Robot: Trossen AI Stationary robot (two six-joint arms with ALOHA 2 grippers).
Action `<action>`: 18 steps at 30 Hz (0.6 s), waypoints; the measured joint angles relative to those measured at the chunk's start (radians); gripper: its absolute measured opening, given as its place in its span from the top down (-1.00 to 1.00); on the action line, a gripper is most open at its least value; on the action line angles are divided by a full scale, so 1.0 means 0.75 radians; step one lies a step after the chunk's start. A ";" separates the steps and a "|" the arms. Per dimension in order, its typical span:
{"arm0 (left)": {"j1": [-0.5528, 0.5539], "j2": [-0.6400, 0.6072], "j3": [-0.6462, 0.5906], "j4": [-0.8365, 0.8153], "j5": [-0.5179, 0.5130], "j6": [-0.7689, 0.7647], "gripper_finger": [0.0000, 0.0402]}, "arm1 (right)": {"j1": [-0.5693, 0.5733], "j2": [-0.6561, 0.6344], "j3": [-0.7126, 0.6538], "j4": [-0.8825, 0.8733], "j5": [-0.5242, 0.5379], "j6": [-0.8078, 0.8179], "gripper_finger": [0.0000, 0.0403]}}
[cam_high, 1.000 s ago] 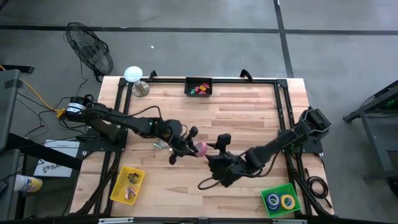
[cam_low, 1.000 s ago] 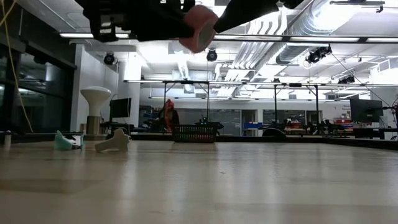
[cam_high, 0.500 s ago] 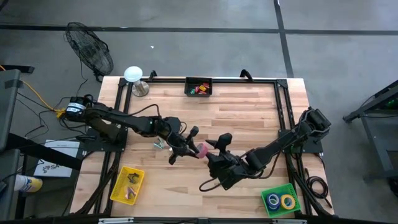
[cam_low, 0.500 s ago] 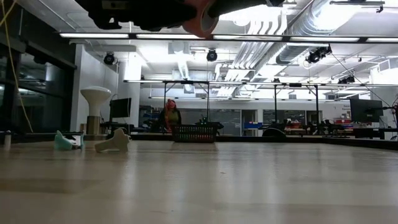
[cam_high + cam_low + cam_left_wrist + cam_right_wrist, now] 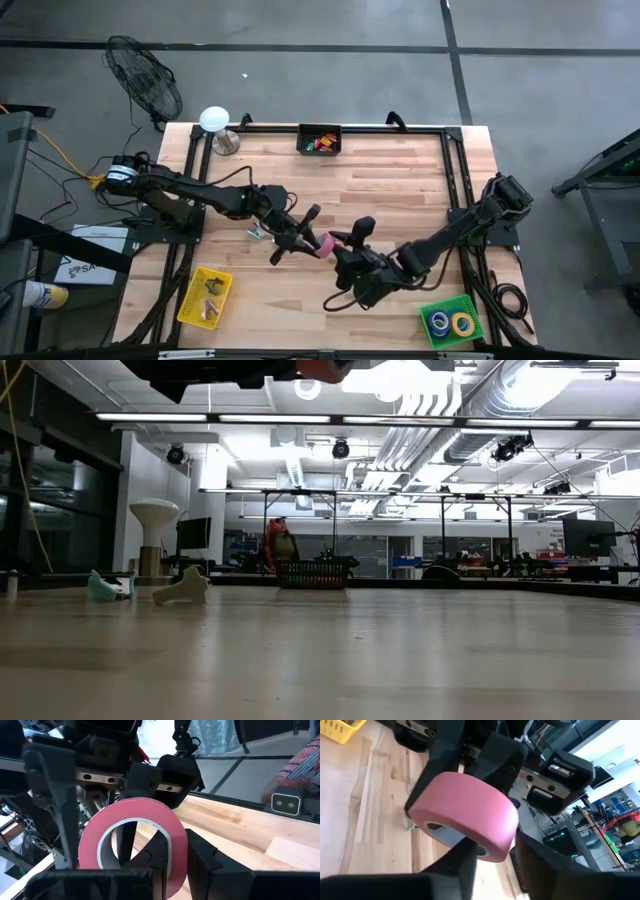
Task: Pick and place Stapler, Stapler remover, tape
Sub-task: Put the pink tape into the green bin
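A pink tape roll (image 5: 325,245) hangs in the air over the middle of the table, between my two grippers. My left gripper (image 5: 312,240) reaches it from the table's left and is shut on it. In the left wrist view the roll (image 5: 130,835) shows its open centre. My right gripper (image 5: 341,252) comes from the right. It is open, and its fingers (image 5: 470,857) stand one inside and one outside the roll (image 5: 465,810). In the low view only the roll's lower edge (image 5: 322,368) shows, at the top of the picture. My left gripper pinches the roll's wall (image 5: 176,865), one finger (image 5: 159,855) inside the ring and one (image 5: 200,862) outside. It comes roughly level from the table's left. The roll is lifted clear and stands on edge. My right gripper straddles the wall (image 5: 495,847); I cannot tell whether it touches.
A green bin (image 5: 470,305) at the near right holds blue and yellow tape rolls. A yellow bin (image 5: 188,300) sits near left and a black bin (image 5: 320,129) at the far edge. Small pieces (image 5: 258,233) lie beside the left arm. A white stand (image 5: 215,122) is at the far left corner.
Both grippers have risen together with the pink roll between them. In the low view the roll climbs from well inside the picture to its top edge. From above, the pair has stayed nearly in place.
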 joint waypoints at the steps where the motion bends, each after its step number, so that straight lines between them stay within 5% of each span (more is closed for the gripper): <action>1: 0.000 0.000 0.000 0.001 0.000 -0.002 0.83 | 0.001 0.000 0.000 0.001 -0.002 0.000 0.45; 8: -0.002 0.000 0.000 -0.001 0.001 -0.021 0.74 | 0.007 -0.003 0.000 0.022 -0.031 0.022 0.81; 18: -0.004 0.000 0.000 -0.053 -0.175 -0.029 0.52 | -0.003 -0.003 0.000 0.014 -0.075 0.035 0.84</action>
